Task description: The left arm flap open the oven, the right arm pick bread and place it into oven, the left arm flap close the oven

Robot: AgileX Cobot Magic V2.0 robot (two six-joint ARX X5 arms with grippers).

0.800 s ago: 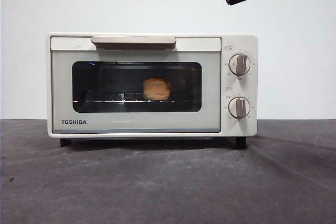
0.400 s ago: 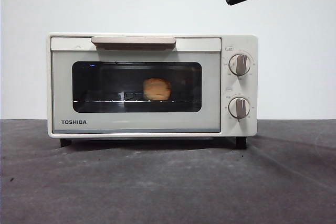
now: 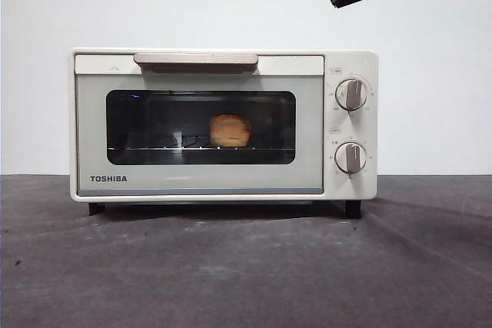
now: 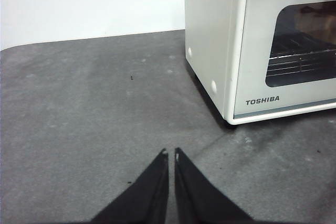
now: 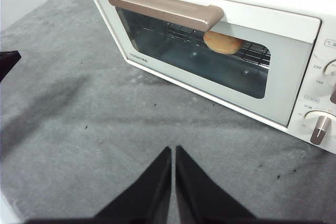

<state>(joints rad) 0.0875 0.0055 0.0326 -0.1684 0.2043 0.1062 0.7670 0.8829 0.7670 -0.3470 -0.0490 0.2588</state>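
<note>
Oven (image 3: 223, 124) shut, bread (image 3: 230, 130) on the rack inside.
The door reads TOSHIBA; the knob markings are too small to read. Behind dark glass the bread looks dim, perhaps partly hidden. Left gripper (image 4: 170, 153) and right gripper (image 5: 172, 149) hover clenched and empty above the table (image 3: 246, 266), well apart from the oven.

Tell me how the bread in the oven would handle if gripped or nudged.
The bread looks rounded and crusty, so probably light, and pointed jaws might dent it. Resting on the wire rack, its domed shape may rock or roll slightly if pushed.
</note>
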